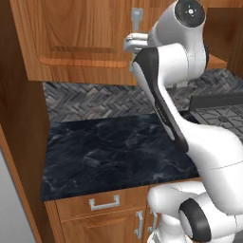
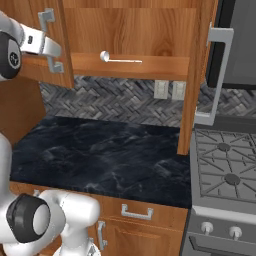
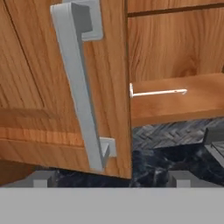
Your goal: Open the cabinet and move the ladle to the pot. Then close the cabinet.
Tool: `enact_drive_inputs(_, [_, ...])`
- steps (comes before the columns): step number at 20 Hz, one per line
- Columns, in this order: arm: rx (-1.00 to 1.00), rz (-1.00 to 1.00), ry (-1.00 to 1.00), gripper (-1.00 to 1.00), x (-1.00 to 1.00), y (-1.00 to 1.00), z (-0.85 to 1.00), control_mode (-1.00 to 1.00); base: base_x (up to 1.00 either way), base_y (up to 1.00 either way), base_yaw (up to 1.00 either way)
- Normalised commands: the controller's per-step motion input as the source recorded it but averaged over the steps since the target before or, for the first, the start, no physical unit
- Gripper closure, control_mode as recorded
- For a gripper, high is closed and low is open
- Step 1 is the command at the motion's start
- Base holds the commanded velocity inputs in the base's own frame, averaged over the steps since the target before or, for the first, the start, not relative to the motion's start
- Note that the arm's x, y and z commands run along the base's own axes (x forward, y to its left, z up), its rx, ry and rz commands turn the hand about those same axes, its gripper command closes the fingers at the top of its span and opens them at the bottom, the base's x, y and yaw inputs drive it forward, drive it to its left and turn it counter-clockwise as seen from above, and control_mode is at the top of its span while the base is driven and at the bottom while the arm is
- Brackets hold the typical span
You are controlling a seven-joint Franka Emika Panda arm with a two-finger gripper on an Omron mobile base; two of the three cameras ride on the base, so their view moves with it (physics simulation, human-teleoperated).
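Note:
The cabinet has its right door (image 2: 199, 75) swung wide open, with its silver bar handle (image 2: 220, 75) facing the stove. The left door (image 3: 48, 87) hangs in front of me with its long handle (image 3: 81, 87) near and slightly left of centre. The silver ladle (image 2: 120, 59) lies flat on the cabinet's bottom board, and it also shows past the left door's edge as the ladle (image 3: 157, 92). My gripper (image 3: 109, 181) is open and holds nothing. In the base views the gripper (image 2: 50, 47) (image 1: 129, 43) sits close to the left door's handle. The pot is out of view.
A dark marble counter (image 2: 100, 155) runs below the cabinet, with a herringbone backsplash and two wall outlets (image 2: 169, 90). A gas stove (image 2: 225, 165) stands to the right under a dark microwave (image 2: 240, 40). Base drawers (image 2: 136, 212) sit under the counter.

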Motion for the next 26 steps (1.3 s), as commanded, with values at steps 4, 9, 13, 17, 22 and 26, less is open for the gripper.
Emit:
enact_drive_inputs(4, [0.39,0.06,0.0,-1.0,0.21,-0.76,-0.06,-1.0,0.0,0.0,0.0])
enact_drive_inputs(9, [0.45,0.12,0.0,-1.0,0.15,-0.63,-0.19,-1.0,0.0,0.0,0.0])
enact_drive_inputs(13, [0.42,0.11,0.0,-1.0,0.33,-0.47,-0.25,-1.0,0.0,0.0,0.0])
enact_drive_inputs(17, [0.38,0.07,0.0,-1.0,0.44,-0.42,-0.24,-1.0,0.0,0.0,0.0])
enact_drive_inputs(22, [0.28,0.11,0.0,-1.0,0.49,-0.09,-0.21,-1.0,0.0,0.0,0.0])
enact_drive_inputs(26, [0.08,0.19,-0.01,-1.0,0.66,0.09,-0.15,-1.0,0.0,0.0,0.0])
